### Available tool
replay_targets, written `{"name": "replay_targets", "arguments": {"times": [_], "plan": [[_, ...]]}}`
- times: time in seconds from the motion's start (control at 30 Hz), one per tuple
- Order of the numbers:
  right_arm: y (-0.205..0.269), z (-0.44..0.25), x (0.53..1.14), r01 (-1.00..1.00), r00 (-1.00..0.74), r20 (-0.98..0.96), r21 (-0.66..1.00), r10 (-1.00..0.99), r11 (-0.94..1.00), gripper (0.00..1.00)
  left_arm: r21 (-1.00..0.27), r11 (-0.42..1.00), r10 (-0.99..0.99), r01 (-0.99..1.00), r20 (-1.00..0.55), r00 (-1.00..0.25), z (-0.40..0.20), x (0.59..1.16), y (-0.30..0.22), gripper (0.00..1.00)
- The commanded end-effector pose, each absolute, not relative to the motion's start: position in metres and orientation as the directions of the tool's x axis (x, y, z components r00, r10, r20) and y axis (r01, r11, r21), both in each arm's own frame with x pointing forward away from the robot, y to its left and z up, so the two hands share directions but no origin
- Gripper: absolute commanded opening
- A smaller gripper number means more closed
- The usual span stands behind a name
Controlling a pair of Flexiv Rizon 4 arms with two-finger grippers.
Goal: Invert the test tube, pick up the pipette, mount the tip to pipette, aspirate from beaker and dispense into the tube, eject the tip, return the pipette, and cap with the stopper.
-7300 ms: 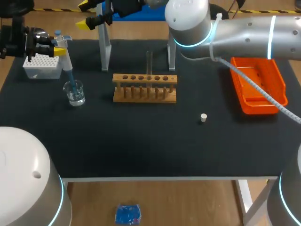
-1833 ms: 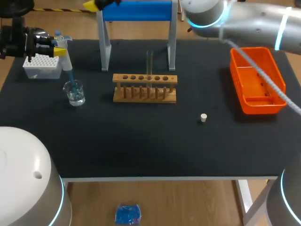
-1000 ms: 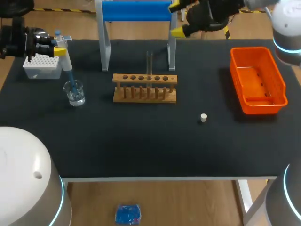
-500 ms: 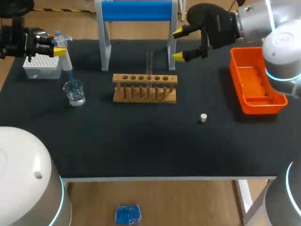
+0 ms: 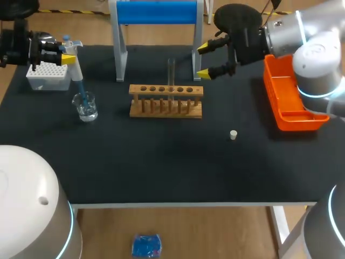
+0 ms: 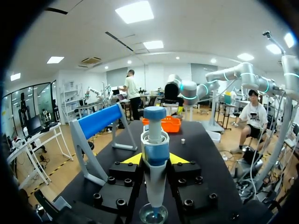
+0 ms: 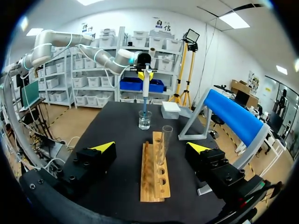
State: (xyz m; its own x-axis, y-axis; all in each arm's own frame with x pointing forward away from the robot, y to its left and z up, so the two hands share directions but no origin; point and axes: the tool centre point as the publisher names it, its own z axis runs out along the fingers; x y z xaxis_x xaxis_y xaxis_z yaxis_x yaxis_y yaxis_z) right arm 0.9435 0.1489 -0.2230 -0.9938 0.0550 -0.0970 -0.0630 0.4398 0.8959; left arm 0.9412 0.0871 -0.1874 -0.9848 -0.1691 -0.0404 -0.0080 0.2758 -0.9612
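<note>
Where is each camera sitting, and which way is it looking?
Head view: above, behind the robot, looking down on the table; left gripper and right gripper show.
Left wrist view: on the left wrist, looking over its held pipette and the beaker, across the table.
Right wrist view: on the right wrist, looking along the rack and test tube; open yellow tips show.
Shared: all show pipette and beaker.
</note>
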Motion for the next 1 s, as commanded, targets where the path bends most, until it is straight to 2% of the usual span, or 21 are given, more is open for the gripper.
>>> {"name": "replay_targets", "arguments": {"times": [0.03,1.0], "plan": [[0.154,-0.227,0.952,-0.065,-0.995,-0.092,0.892,0.04,0.447,1.0,-0.961,0.276,-0.167,-0.008,-0.04,-0.985,-0.187,0.942,0.088,0.0],[0.159,-0.228,0.964,-0.076,-0.994,-0.104,0.89,0.038,0.45,1.0,-0.961,0.276,-0.167,-0.008,-0.04,-0.985,-0.187,0.942,0.088,0.0]]}}
